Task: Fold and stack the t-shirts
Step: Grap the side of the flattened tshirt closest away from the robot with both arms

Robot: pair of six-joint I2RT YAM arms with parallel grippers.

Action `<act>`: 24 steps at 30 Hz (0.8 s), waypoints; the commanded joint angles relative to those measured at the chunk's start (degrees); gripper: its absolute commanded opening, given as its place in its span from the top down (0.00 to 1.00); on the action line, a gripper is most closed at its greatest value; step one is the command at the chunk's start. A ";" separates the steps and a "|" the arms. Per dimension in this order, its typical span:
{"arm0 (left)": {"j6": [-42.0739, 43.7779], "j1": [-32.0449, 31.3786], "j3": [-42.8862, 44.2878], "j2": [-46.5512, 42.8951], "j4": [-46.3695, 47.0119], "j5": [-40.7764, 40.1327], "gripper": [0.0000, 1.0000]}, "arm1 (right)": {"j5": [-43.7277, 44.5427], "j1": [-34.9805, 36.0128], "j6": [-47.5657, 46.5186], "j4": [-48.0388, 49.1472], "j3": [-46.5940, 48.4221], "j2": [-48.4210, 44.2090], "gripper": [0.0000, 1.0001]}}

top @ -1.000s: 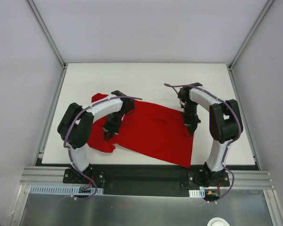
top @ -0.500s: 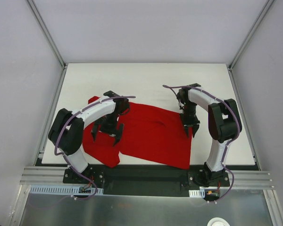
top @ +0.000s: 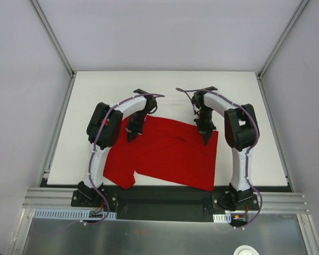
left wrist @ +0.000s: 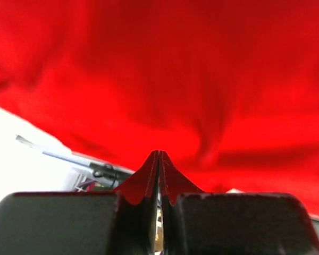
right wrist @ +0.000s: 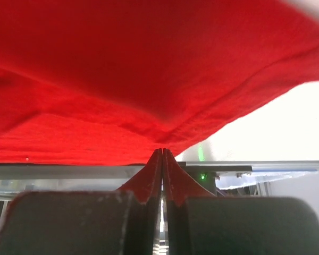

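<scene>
Both tools pinch the t-shirt's far edge

The red t-shirt (top: 170, 156) lies spread on the near half of the counter (top: 165, 87). The left tool (top: 131, 137) and right tool (top: 206, 139) are clenched on its far edge. Best to lift both evenly, keeping the cloth taut.

Slid the black two-finger left gripper (top: 132, 137) from the near-left of the plain bright red fabric t-shirt (top: 170, 156) over to its far-left edge, pinched shut again after gaping wide. Nudged the black right gripper (top: 206, 139) farther and leftward, reclamped too. Lost the far-left sleeve bump.
</scene>
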 commanded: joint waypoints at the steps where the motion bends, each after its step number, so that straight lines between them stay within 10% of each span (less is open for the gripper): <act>1: 4.01 3.95 7.06 1.56 -0.12 -0.60 1.00 | 0.38 -0.18 -0.96 -2.18 3.83 1.11 0.99; 24: 8.24 15.38 12.50 7.45 13.51 10.56 1.00 | 5.74 -5.72 0.44 -6.12 20.52 15.08 0.99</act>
